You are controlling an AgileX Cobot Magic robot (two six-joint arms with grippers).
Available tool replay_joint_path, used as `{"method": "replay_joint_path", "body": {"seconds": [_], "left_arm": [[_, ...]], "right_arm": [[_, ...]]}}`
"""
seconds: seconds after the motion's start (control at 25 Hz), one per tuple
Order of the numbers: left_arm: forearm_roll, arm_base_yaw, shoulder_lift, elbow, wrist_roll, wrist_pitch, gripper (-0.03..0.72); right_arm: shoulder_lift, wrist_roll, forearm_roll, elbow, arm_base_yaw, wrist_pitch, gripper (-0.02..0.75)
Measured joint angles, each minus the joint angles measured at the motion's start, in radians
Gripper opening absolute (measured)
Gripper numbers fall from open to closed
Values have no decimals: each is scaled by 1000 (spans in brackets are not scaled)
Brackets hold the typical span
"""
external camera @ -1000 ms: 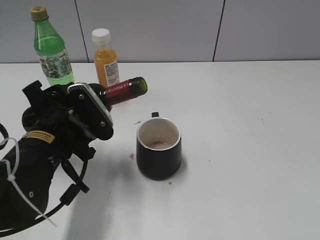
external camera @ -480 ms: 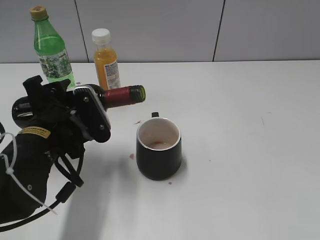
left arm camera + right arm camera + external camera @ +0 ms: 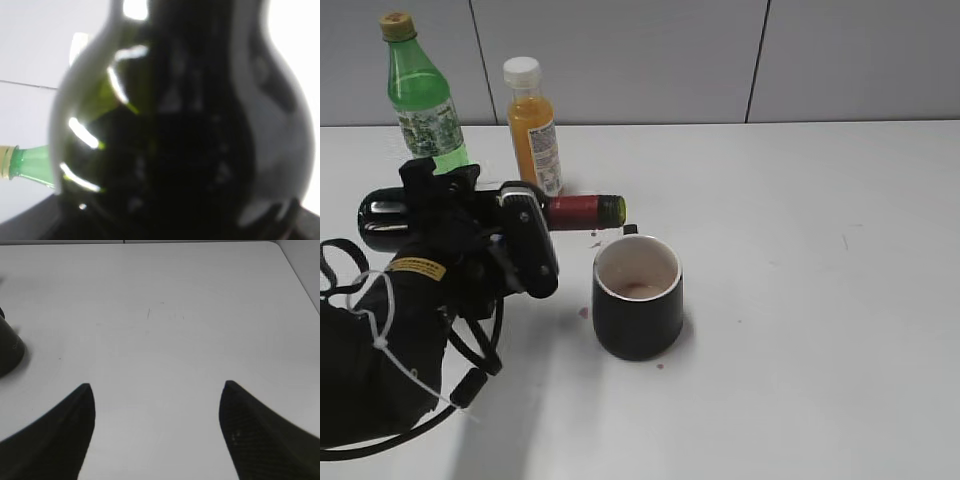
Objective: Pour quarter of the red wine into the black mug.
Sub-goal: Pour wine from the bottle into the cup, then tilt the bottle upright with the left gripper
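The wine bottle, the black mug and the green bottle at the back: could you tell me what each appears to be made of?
The wine bottle, clamped in the left gripper: dark green glass, judging by sharp glossy highlights, with a maroon foil neck. The black mug: probably ceramic, matte black outside, white glazed inside. The green bottle: likely thin plastic, brightly translucent, with a paper-like label.

The wine bottle [image 3: 575, 209] is glossy dark-green glass with bright glints, its neck wrapped in satiny maroon foil. The mug [image 3: 638, 298] is matt black outside and glazed white inside. The table [image 3: 800, 250] is smooth matt white, lightly stained. At the far left, the green bottle [image 3: 423, 95] is clear shiny plastic with a paper label. The right gripper [image 3: 157, 430] fingers [image 3: 260, 440] look like matt woven carbon.
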Motion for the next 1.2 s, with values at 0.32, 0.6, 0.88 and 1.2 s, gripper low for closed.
{"method": "replay_joint_path", "body": {"seconds": [0.32,0.6,0.88,1.2], "left_arm": [[4,0,13,-4,117,-6,538],[4,0,13,-5,202,-6,538],[0,0,13,-5,219,-6,538],[-1,0,13,-5,197,-6,538]], "right_arm": [[0,0,1,0,0,0,586],[0,0,2,0,0,0,586],[0,0,2,0,0,0,586],[0,0,2,0,0,0,586]]}}
